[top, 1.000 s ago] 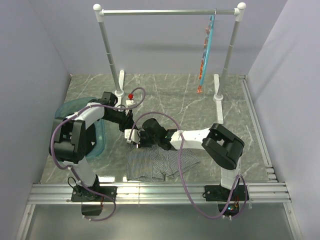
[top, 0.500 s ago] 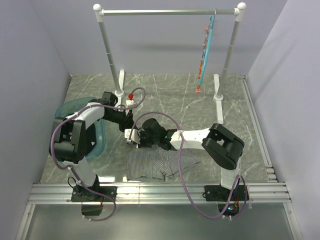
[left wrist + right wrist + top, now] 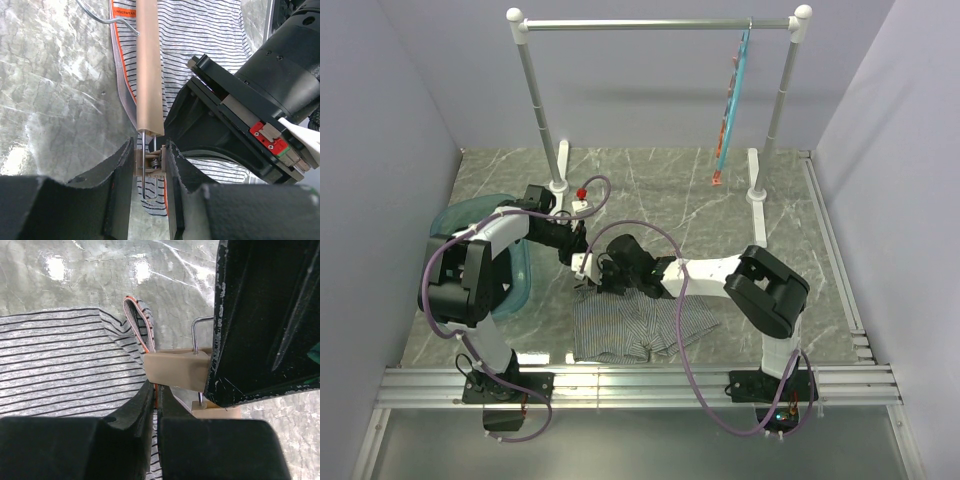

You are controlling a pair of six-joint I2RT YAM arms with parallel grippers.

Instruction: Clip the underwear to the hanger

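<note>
The grey-and-white striped underwear [image 3: 630, 325] lies flat at the near middle of the table. In the left wrist view it [image 3: 205, 40] lies under the light-brown wooden hanger [image 3: 149, 65], whose silver hook [image 3: 107, 17] points left. My left gripper [image 3: 150, 150] is shut on the hanger's end clip [image 3: 151, 162], squeezing it. My right gripper [image 3: 156, 390] is shut on the orange-edged waistband [image 3: 141, 325] and holds it at the tan clip [image 3: 175, 371]. In the top view the left gripper [image 3: 575, 256] and right gripper [image 3: 593, 271] meet at the underwear's far left corner.
A teal basket [image 3: 518, 272] sits under the left arm. A clothes rack [image 3: 655, 24] stands at the back, with a slim teal-blue hanger [image 3: 730, 100] hung near its right post. The table's marble floor [image 3: 660, 190] shows between the rack and the arms.
My right gripper has stayed in place with the waistband, close to the left gripper and the clip. The left arm has barely moved.
</note>
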